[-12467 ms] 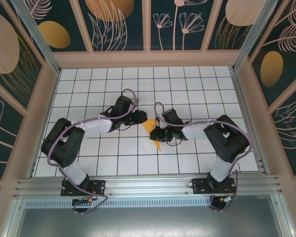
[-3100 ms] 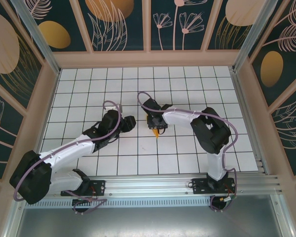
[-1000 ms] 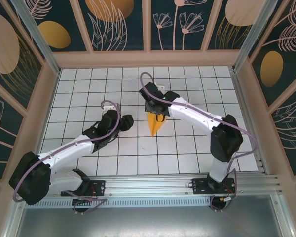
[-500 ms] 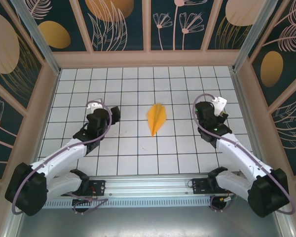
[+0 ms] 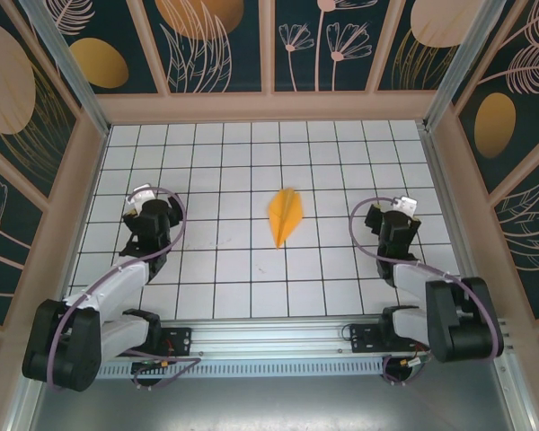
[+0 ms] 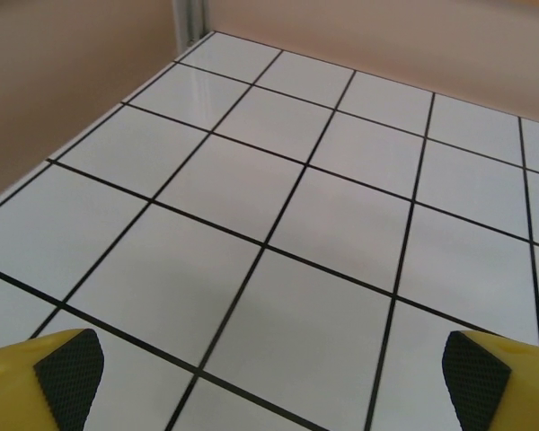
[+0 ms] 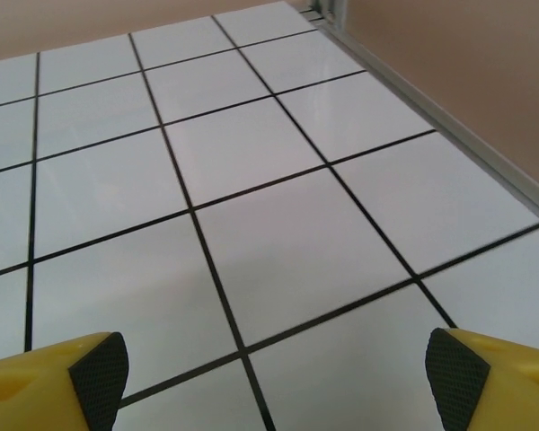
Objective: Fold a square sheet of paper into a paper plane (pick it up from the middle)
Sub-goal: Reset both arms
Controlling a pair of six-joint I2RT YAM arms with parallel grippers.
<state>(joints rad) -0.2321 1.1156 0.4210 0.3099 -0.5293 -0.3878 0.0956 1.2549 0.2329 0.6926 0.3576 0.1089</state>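
Note:
The paper plane [image 5: 285, 216] lies flat in the middle of the white grid table, a narrow bright-orange dart with a centre crease, its point towards the near edge. Nothing touches it. My left gripper [image 5: 146, 208] is drawn back at the left side of the table, several tiles from the plane. In the left wrist view its yellow fingers [image 6: 58, 373] stand wide apart over bare tile, so the left gripper [image 6: 269, 382] is open and empty. My right gripper [image 5: 391, 218] is drawn back at the right side. Its fingers [image 7: 63, 377] are also spread wide, the right gripper [image 7: 274, 373] open with nothing between them.
Beige walls [image 5: 269, 106] close the table on three sides. A wall corner post [image 6: 190, 16] stands ahead of the left gripper, and a wall rail [image 7: 449, 121] runs close beside the right one. The metal frame [image 5: 269, 337] borders the near edge.
Both arms have pulled further back towards their own sides and folded in since half a second ago. The paper plane lies where it was left, unmoved.

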